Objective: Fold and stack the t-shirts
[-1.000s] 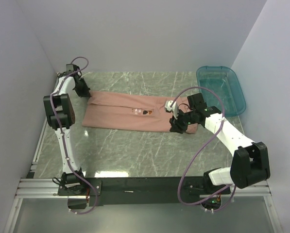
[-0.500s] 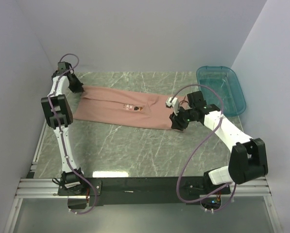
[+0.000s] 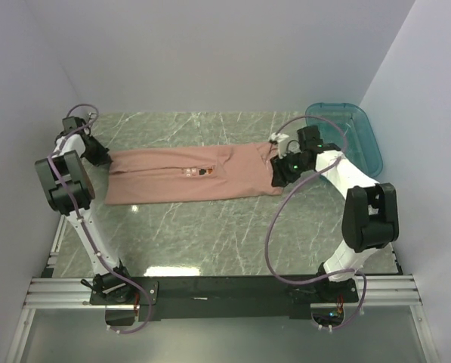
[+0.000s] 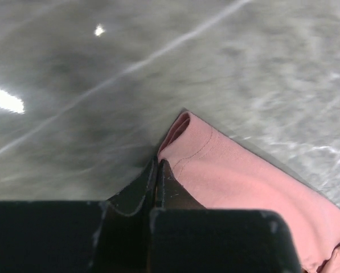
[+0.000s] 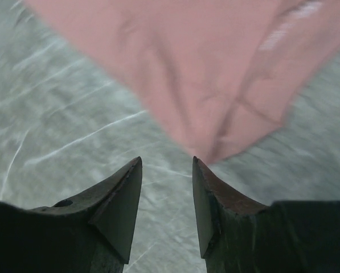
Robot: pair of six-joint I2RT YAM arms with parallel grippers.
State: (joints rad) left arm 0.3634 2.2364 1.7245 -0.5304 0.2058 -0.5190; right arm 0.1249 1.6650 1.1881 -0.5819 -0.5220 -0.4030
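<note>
The salmon-pink t-shirt (image 3: 157,175) lies flat and stretched out lengthwise across the back of the table, with its small print (image 3: 195,172) facing up. My left gripper (image 3: 102,157) is at the shirt's left end. In the left wrist view the left gripper (image 4: 158,163) is shut, with the hemmed edge of the shirt (image 4: 232,176) pinched at its tips. My right gripper (image 3: 279,172) is at the shirt's right end. In the right wrist view the right gripper (image 5: 167,162) is open and empty, with the wrinkled corner of the shirt (image 5: 204,68) just beyond the tips.
A teal plastic bin (image 3: 346,136) stands at the back right, close behind the right arm. White walls close in the table on the left, back and right. Bare marble tabletop (image 3: 210,234) lies between the shirt and the arm bases.
My left gripper has dragged the shirt leftward toward the left wall, stretching it out. My right gripper has moved back and to the right, to the shirt's right end.
</note>
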